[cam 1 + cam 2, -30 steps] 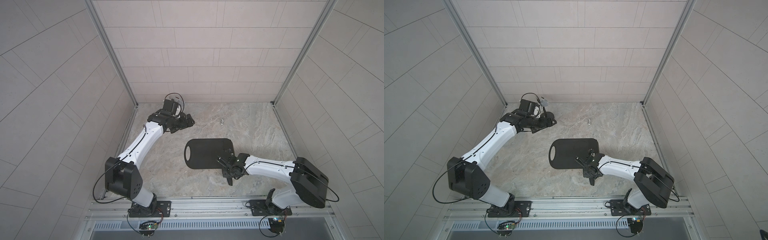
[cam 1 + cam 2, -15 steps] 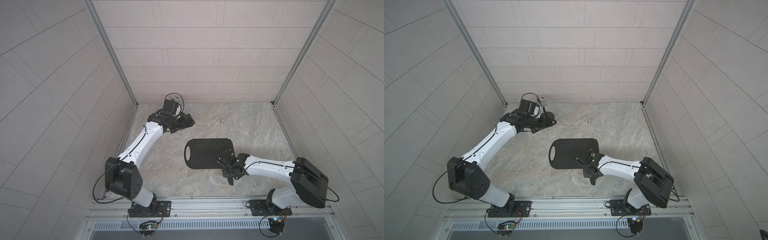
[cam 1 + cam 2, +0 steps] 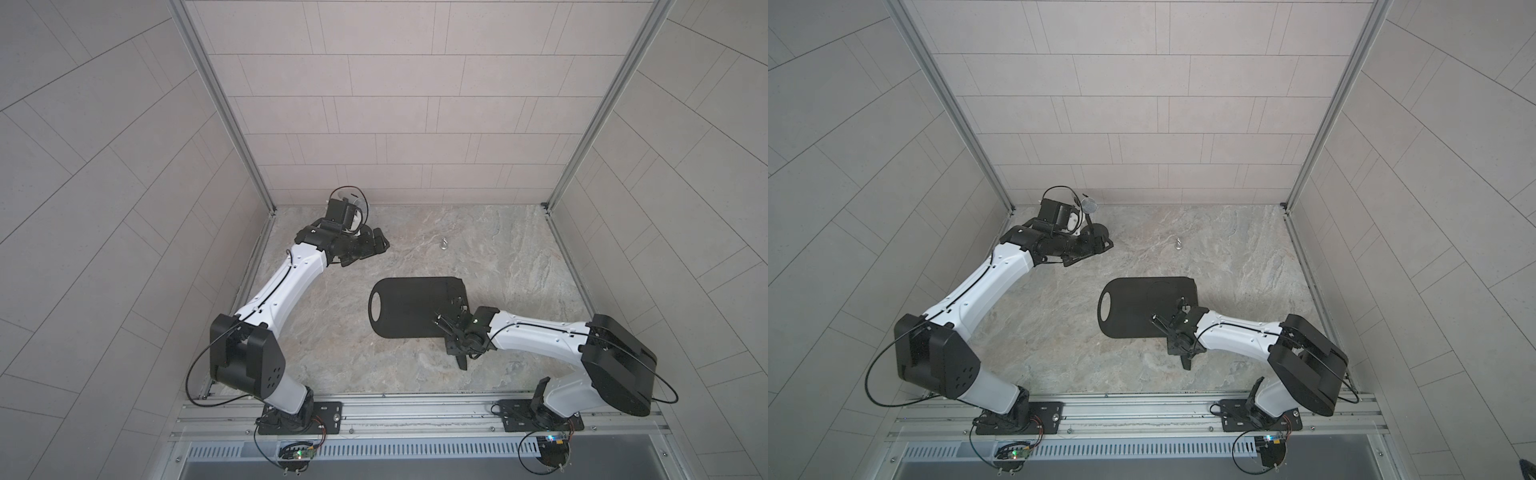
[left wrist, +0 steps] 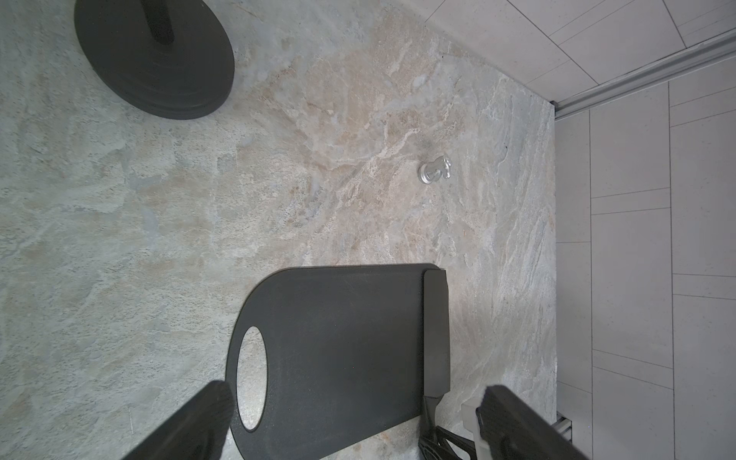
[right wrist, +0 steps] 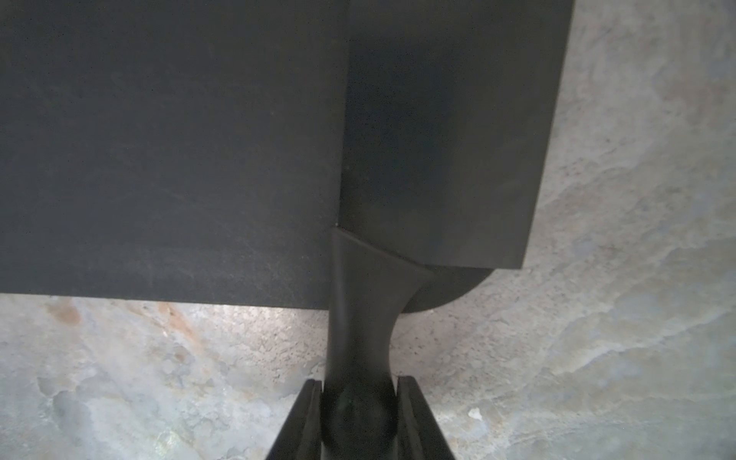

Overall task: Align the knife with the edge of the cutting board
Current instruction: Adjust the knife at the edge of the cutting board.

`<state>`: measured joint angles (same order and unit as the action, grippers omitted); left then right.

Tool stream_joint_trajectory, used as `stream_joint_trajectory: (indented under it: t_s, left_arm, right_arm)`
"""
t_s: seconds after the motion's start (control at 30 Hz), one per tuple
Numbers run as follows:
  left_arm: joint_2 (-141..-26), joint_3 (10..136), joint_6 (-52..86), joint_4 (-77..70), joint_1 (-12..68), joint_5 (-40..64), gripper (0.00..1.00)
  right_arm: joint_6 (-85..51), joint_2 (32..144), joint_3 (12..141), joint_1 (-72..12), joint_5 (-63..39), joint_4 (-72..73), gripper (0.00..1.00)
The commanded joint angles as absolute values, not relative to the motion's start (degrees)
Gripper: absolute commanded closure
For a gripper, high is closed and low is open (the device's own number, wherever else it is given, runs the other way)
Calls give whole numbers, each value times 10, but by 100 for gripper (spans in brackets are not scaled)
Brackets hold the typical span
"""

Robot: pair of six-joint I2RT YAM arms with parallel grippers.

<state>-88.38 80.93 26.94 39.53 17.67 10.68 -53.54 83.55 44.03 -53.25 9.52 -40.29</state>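
Pinching knife (image 3: pixel 457 293) handle in right gripper (image 5: pixel 358 388), along right edge of board (image 3: pixel 407 307); holding left gripper (image 3: pixel 368 252) wide open, left of centre.

top views: overhead, downward | right wrist: close | shared: cutting board (image 3: pixel 407 307)

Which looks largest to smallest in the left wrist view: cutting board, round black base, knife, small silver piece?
1. cutting board
2. round black base, partly cut off by the frame, still clearly second
3. knife
4. small silver piece

no text, label or number can be read; the circuit board (image 3: pixel 297 454) looks too small to tell.
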Motion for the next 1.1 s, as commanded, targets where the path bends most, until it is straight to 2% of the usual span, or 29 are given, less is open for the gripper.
stream_joint_trajectory:
  t_s: [0.0, 1.07]
  left_arm:
    - [-888, 810, 258, 410, 180, 105, 0]
    - [-884, 810, 258, 410, 180, 102, 0]
  right_arm:
    - [-534, 831, 456, -534, 110, -406, 73]
    - [-533, 850, 462, -539, 100, -395, 71]
